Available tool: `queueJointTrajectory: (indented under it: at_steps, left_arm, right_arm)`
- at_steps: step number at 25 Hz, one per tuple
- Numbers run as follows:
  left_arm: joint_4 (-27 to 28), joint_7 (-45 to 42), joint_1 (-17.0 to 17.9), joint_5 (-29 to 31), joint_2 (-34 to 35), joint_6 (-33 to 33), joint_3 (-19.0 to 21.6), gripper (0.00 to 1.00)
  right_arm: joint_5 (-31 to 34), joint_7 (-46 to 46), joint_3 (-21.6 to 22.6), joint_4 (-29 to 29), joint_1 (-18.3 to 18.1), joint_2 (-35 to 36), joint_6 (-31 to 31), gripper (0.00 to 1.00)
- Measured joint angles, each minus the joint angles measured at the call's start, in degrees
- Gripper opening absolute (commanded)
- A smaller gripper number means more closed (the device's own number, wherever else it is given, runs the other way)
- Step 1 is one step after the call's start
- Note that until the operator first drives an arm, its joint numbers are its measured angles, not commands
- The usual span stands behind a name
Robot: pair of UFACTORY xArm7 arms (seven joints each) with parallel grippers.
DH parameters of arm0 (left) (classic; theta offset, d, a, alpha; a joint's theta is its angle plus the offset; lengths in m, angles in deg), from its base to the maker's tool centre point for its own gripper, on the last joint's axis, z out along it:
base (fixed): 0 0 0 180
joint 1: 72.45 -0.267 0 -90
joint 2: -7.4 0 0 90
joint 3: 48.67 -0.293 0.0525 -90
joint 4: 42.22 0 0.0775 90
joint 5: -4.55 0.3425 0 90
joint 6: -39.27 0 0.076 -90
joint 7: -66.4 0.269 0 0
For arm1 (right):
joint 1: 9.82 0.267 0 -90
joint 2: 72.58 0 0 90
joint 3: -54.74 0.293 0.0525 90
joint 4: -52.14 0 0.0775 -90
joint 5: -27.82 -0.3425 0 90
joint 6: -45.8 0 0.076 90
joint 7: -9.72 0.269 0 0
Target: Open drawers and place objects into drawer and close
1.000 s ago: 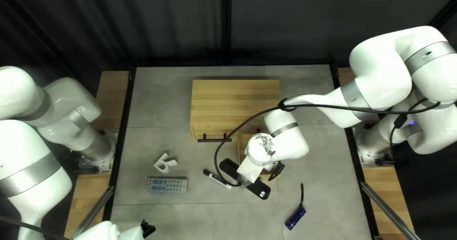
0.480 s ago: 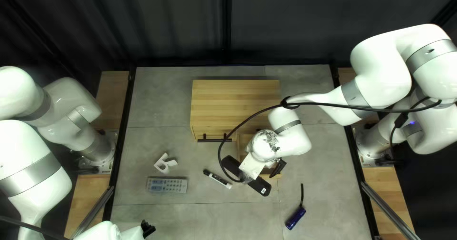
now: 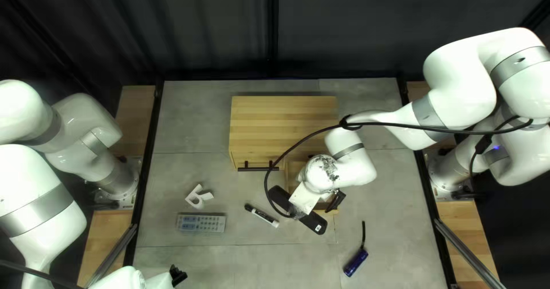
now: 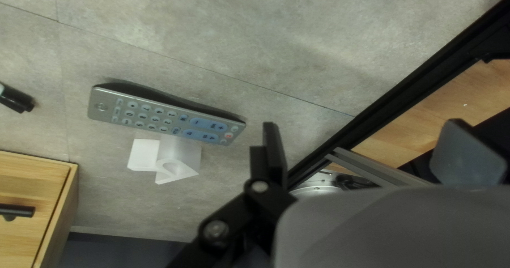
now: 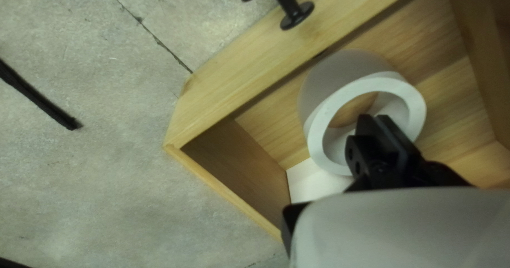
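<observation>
In the top left view my right gripper [image 3: 335, 202] hangs over the open drawer [image 3: 293, 180]. In the right wrist view this gripper [image 5: 374, 120] is shut, its tips in front of the opening of a white ring [image 5: 324, 122] in the drawer [image 5: 249, 77]. A flat white piece [image 5: 313, 180] lies beside the ring; whether they join I cannot tell. My left gripper [image 3: 179, 275] is at the bottom edge of the top left view, apart from everything. The left wrist view shows this gripper [image 4: 366, 146] open and empty, near a grey remote [image 4: 164, 116] and white letter [image 4: 172, 159].
The wooden cabinet [image 3: 283, 130] has a closed drawer with a black handle [image 3: 258, 168] beside the open one. A marker [image 3: 261, 214] lies left of the open drawer. A blue object [image 3: 356, 262] with a black strap [image 3: 363, 233] lies toward the near right. A cable loops over the cabinet.
In the top left view my right gripper and wrist have shifted slightly up and to the right, and the cable loop has moved with them. My left arm has stayed still.
</observation>
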Motion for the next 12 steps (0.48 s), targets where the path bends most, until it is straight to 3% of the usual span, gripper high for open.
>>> queueJointTrajectory:
  at_steps: [12]
  left_arm:
    - [0.0, 0.0, 0.0, 0.0, 0.0, 0.0, 0.0, 1.0]
  right_arm:
    - [1.09, 0.98, -0.43, 1.32, 0.29, 1.02, -0.67, 0.0]
